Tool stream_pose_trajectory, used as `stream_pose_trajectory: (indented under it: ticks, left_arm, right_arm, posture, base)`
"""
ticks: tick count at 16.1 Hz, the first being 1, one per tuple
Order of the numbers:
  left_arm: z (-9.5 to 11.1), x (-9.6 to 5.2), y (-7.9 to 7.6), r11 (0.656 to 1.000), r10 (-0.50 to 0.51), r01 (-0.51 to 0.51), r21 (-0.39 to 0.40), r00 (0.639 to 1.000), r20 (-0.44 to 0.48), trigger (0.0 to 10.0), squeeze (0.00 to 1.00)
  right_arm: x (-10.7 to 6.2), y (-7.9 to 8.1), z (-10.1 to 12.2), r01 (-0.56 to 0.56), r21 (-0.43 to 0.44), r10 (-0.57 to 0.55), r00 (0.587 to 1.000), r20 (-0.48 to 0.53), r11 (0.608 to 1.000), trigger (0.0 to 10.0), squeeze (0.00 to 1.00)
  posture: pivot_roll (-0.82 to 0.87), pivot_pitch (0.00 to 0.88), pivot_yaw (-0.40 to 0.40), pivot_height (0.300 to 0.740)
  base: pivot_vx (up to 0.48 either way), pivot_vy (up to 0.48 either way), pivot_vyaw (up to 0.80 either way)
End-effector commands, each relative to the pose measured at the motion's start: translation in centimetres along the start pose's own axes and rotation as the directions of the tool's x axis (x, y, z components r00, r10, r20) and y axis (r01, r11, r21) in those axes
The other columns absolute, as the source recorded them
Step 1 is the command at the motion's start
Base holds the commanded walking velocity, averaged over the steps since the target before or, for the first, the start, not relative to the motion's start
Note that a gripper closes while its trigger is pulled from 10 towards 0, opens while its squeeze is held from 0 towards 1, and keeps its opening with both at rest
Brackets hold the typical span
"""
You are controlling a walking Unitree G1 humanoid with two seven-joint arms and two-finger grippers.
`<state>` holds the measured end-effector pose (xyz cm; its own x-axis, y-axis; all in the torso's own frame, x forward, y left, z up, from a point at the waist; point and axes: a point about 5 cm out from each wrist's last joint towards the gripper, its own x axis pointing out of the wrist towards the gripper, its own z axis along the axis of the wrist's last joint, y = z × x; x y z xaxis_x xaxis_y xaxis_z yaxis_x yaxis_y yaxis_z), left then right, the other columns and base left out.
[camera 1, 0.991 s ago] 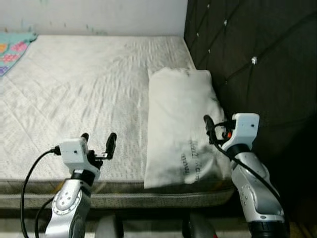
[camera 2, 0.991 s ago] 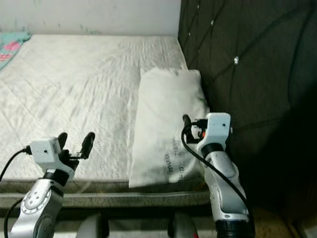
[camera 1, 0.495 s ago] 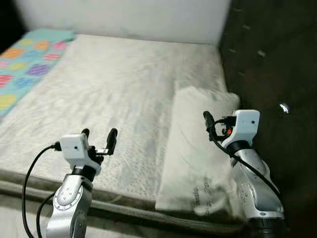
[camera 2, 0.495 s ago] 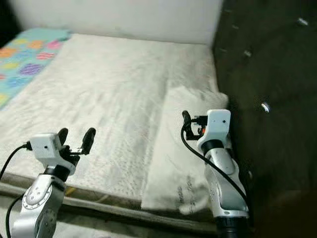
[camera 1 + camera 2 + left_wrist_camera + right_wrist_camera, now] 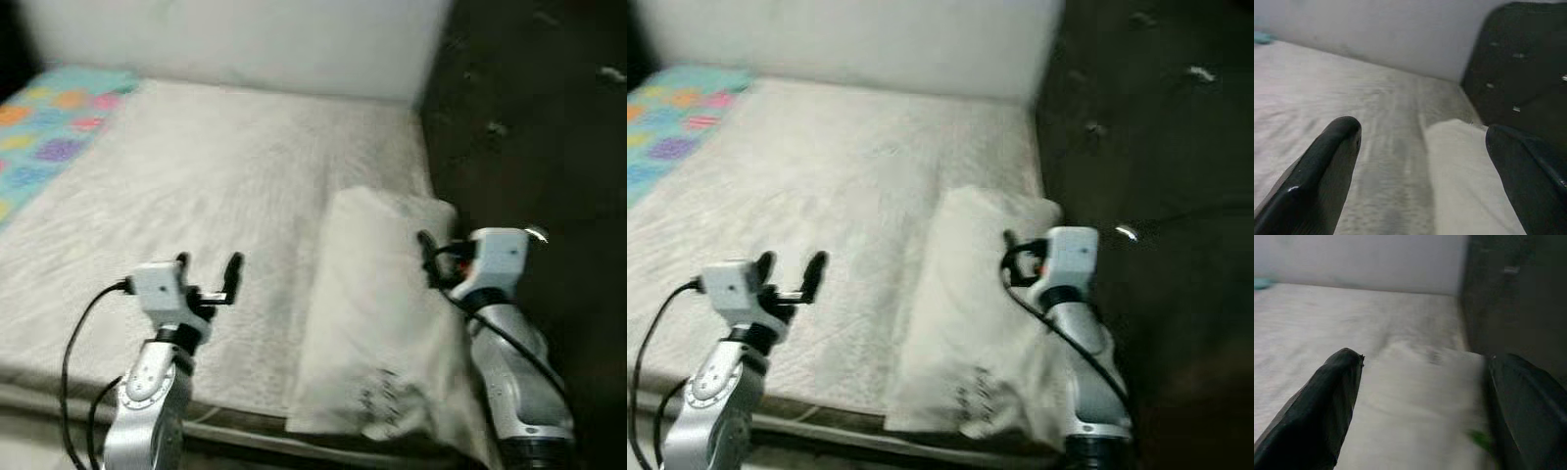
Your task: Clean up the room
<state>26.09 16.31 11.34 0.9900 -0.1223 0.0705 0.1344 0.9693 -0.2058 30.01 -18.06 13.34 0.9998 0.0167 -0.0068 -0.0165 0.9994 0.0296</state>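
Observation:
A white pillow (image 5: 377,313) lies along the bed's right side, against the dark tufted headboard (image 5: 529,117). Its near end hangs slightly over the mattress edge. The bare white mattress (image 5: 216,186) stretches back to a pale wall. My left gripper (image 5: 208,266) is raised over the mattress's near edge, open and holding nothing, left of the pillow. My right gripper (image 5: 429,262) hovers above the pillow's right side, near the headboard. In the right wrist view its fingers (image 5: 1327,406) stand wide apart over the pillow (image 5: 1415,401), with nothing between them.
A turquoise blanket with coloured patches (image 5: 54,103) lies at the bed's far left corner. The headboard walls off the right side. The mattress's front edge (image 5: 235,431) runs just before my arms. The picture is blurred.
The camera has swung and blurred, so the bed shows from a different angle, with more of the blanket now in view. Both arms have moved higher, still with open fingers.

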Motion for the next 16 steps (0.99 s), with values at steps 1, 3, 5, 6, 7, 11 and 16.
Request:
stream_pose_trajectory:
  ticks: [1,3,5,6,7,11,16]
  left_arm:
    - [0.08,-0.29,0.84,1.000,0.022,-0.022,0.013,1.000,-0.004,10.0,0.00]
    - [0.11,-0.22,0.89,1.000,0.020,-0.020,0.012,1.000,-0.003,10.0,0.00]
    - [0.12,-0.17,0.80,1.000,0.015,-0.015,0.011,1.000,-0.003,10.0,0.00]
    - [0.12,-0.14,0.74,1.000,0.012,-0.012,0.011,1.000,-0.003,10.0,0.00]
    - [0.10,-0.08,0.65,1.000,0.007,-0.007,0.011,1.000,-0.003,10.0,0.00]
    - [0.08,-0.01,0.73,1.000,0.009,-0.009,0.002,1.000,-0.004,10.0,0.00]
    - [0.08,0.04,0.61,1.000,0.000,0.000,-0.006,1.000,-0.002,10.0,0.00]
  right_arm:
    - [0.02,0.82,-0.09,-0.021,0.013,0.021,1.000,-0.007,1.000,10.0,0.00]
    - [-0.16,0.81,-0.38,-0.021,0.010,0.021,1.000,-0.022,1.000,10.0,0.00]
    - [-0.14,0.87,-0.41,-0.022,0.009,0.022,1.000,-0.022,1.000,10.0,0.00]
    - [-0.13,0.92,-0.38,-0.024,0.008,0.025,1.000,-0.020,1.000,10.0,0.00]
    - [-0.08,1.00,-0.39,-0.029,0.008,0.029,0.999,-0.016,1.000,10.0,0.00]
    - [0.02,1.12,-0.54,-0.032,0.012,0.033,0.999,-0.025,0.999,10.0,0.00]
    - [0.09,1.28,-0.61,-0.041,0.008,0.041,0.999,-0.027,0.999,10.0,0.00]
  posture:
    - [-0.05,0.000,-0.003,0.740]
    - [-0.05,0.000,-0.002,0.740]
    - [-0.05,0.000,-0.001,0.740]
    - [-0.05,0.000,0.000,0.740]
    - [-0.05,0.000,-0.001,0.740]
    - [-0.05,0.000,-0.002,0.740]
    - [-0.05,0.000,-0.002,0.740]
  base:
    - [0.000,0.000,0.00]
    - [0.000,0.000,-0.40]
    - [0.000,0.000,-0.80]
    - [0.000,0.000,0.00]
    - [0.000,0.000,0.00]
    - [0.000,0.000,-0.20]
    - [0.000,0.000,-0.32]
